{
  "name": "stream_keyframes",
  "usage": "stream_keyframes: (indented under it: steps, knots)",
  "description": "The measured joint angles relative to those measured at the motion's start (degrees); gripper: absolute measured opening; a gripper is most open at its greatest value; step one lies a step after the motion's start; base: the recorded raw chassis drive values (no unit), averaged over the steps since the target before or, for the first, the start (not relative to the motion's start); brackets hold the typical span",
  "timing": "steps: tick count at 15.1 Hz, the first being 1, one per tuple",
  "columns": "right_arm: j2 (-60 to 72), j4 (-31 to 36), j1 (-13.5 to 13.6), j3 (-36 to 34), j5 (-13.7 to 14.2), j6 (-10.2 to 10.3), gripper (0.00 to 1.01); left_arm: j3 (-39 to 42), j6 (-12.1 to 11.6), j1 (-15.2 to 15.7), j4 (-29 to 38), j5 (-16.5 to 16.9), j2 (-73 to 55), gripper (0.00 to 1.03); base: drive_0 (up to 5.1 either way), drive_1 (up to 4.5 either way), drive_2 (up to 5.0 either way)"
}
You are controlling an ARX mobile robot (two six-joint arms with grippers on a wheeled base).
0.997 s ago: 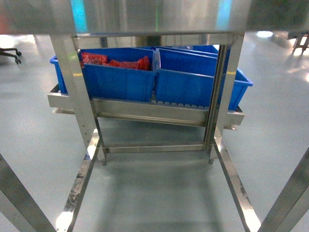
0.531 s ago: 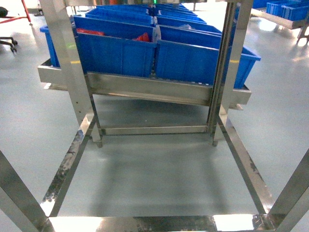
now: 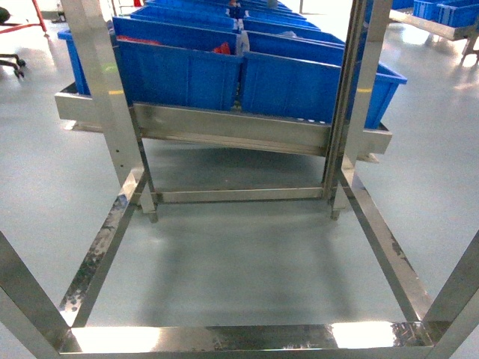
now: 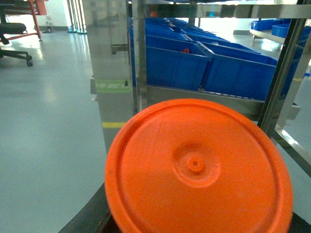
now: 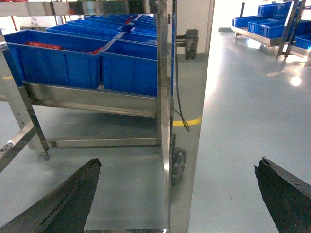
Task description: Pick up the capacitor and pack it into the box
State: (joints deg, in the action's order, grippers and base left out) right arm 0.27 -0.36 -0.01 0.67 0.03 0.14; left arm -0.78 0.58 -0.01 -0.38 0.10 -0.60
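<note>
Bright overhead light is mirrored in a glossy floor (image 3: 247, 262) and a steel frame (image 3: 224, 338).
Glare is seen on the frame's front bar, soft shadow beneath the rack; an orange lid (image 4: 199, 167) is rendered close and slightly soft, and far corners are blown out.

Blue bins (image 3: 247, 75), silver steel rack (image 3: 224, 131), grey floor (image 3: 247, 262), orange disc (image 4: 199, 167).

head view tilted lower, blue bins (image 3: 247, 75) higher
</note>
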Motion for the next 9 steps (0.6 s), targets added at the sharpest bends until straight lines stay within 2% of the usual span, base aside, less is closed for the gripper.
stream_keyframes:
  steps: [9]
  knots:
    - [0.0,0.2,0.0,0.0,0.0,0.0,0.98,0.0,0.0,0.0,0.1,-0.2,0.0,0.44,-4.9,2.51,2.5]
